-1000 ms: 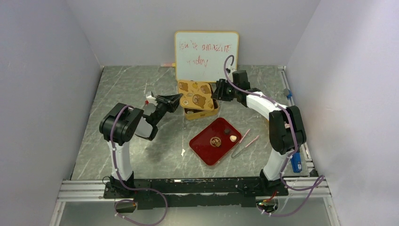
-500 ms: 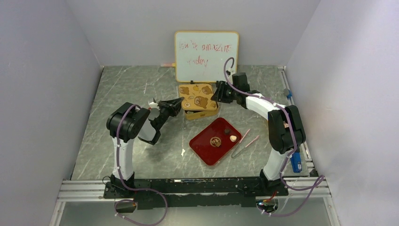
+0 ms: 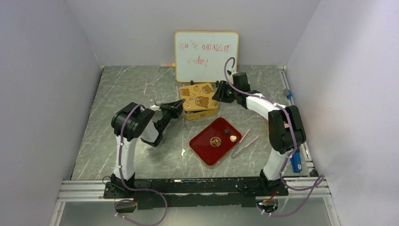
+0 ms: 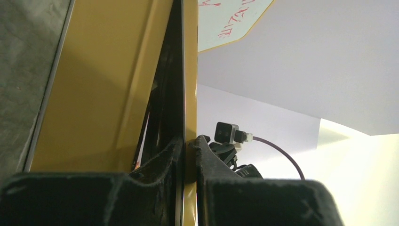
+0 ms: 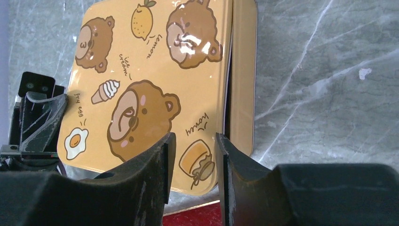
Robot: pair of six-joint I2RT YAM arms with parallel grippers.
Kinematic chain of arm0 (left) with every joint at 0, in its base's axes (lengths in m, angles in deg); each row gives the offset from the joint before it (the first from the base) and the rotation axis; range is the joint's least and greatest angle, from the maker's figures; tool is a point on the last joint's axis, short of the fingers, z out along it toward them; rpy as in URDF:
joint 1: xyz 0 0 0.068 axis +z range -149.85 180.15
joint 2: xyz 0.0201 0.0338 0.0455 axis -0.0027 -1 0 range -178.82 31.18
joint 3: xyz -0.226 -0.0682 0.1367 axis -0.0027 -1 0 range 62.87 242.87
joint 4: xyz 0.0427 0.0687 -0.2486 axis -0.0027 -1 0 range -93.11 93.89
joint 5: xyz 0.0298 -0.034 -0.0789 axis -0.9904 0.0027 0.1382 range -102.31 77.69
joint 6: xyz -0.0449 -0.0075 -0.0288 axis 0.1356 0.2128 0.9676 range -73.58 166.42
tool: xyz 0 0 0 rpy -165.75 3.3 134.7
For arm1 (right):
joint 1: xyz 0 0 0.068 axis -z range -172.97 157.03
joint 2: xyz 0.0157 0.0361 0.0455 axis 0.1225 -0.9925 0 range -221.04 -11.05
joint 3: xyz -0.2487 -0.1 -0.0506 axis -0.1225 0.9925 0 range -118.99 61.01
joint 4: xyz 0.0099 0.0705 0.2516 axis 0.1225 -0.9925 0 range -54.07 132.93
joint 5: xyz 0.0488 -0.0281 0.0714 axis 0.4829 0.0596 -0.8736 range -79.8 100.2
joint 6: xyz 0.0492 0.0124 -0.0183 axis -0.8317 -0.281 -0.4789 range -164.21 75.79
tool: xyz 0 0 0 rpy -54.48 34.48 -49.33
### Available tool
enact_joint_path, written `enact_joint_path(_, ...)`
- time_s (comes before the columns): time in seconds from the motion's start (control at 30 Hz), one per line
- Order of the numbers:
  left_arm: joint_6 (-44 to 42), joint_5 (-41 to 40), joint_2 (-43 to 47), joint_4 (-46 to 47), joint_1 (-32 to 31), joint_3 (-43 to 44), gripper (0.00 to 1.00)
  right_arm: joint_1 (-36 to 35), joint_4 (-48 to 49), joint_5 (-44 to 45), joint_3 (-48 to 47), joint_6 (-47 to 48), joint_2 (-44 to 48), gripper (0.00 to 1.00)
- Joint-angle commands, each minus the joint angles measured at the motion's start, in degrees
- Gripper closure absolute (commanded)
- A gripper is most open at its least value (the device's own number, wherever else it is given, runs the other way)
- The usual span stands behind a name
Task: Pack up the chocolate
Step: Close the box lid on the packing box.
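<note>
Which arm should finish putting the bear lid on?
Probably left: the left gripper pinches the lid by its edge. The right gripper only hovers over the lid, jaws apart, holding nothing.

Glossy metal tin lid (image 5: 155,70); matt tabletop (image 5: 320,94).

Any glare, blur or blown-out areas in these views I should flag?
Right wrist: white glare spots on the glossy tin lid, print sharp. Left wrist: lid edge very close and soft, wall behind washed out, left claw near black. Top: even light, whiteboard writing faint.
</note>
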Motion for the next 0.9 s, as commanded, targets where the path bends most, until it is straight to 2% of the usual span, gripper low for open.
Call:
enact_joint_path(0.0, -2.3, -0.7, -1.5, 17.1, -0.7, 1.2, 0.95, 0.5, 0.7, 1.8, -0.2, 1.7, 3.1, 0.60)
enact_joint_path(0.87, -5.8, 1.9, -4.7, 17.1, -1.5, 0.3, 0.95, -0.2, 0.0, 3.8, 0.4, 2.5, -1.9, 0.59)
